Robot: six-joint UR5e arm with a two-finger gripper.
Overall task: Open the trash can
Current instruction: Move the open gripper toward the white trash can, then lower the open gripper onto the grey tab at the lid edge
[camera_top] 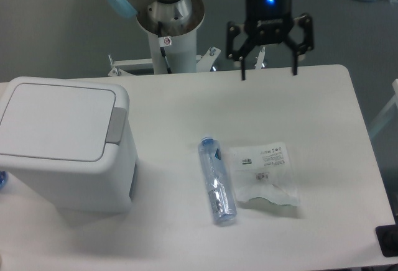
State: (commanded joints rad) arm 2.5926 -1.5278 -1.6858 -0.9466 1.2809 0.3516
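Note:
The trash can (59, 143) is a big white boxy bin at the table's left side. Its flat lid (56, 120) lies shut, and the grey push tab (115, 125) sits on the lid's right edge. My gripper (268, 72) hangs open over the table's far edge, well to the right of the trash can, fingers pointing down and holding nothing. A blue light glows on its body.
A clear plastic bottle (217, 181) with a blue cap lies on its side at the table's middle. A clear plastic bag (263, 173) with labels lies right beside it. The arm's base column (169, 32) stands behind the table's far edge.

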